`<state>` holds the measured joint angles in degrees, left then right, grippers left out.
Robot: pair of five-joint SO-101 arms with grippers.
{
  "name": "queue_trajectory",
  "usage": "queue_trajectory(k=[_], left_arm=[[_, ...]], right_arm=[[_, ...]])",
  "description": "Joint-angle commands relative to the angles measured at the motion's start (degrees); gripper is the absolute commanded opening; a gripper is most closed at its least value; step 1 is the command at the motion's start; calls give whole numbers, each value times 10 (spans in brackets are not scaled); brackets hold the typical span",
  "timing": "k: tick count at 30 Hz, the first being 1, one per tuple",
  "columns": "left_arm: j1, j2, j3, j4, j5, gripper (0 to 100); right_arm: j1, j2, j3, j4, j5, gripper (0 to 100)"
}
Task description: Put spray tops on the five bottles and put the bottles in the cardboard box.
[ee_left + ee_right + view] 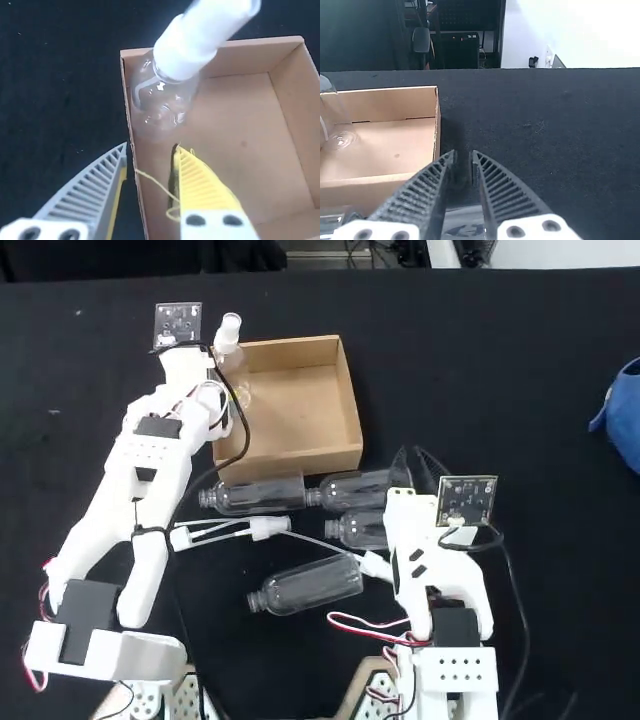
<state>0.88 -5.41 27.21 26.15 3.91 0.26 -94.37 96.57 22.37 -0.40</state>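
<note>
A clear bottle (pixel 231 358) with a white spray top (pixel 202 30) stands upright in the far left corner of the cardboard box (pixel 290 458). My left gripper (pixel 150 147) is open just behind it, its fingers astride the box's left wall (pixel 128 105) and off the bottle. Three uncapped bottles (pixel 255 495) lie in a cluster in front of the box, and one more bottle (pixel 305 587) lies nearer the arms. Loose spray tops (pixel 228 531) with tubes lie between them. My right gripper (pixel 463 153) is shut, hovering over the rightmost lying bottles (pixel 360 530).
A black cloth covers the table. A blue object (pixel 625 415) sits at the right edge. Both arm bases stand at the near edge. There is free room to the right of the box (pixel 385 145).
</note>
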Motion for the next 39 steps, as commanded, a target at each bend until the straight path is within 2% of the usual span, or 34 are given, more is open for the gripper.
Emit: queue_trajectory(k=[1, 6, 11, 16, 29, 39], left_arm=[[7, 8, -37, -10, 4, 30], [2, 84, -82, -7, 5, 30], [7, 91, -87, -13, 5, 30], [6, 102, -84, -61, 5, 30], [7, 190, -146, -60, 5, 30], [4, 201, -156, -64, 6, 30]], right_arm=[[-7, -18, -5, -17, 4, 32], [-7, -18, -3, -16, 32, 32], [-9, -18, -3, -18, 38, 32], [-9, -18, -3, -18, 38, 32], [-9, -18, -2, -18, 39, 32], [-8, -18, -2, -18, 39, 32]])
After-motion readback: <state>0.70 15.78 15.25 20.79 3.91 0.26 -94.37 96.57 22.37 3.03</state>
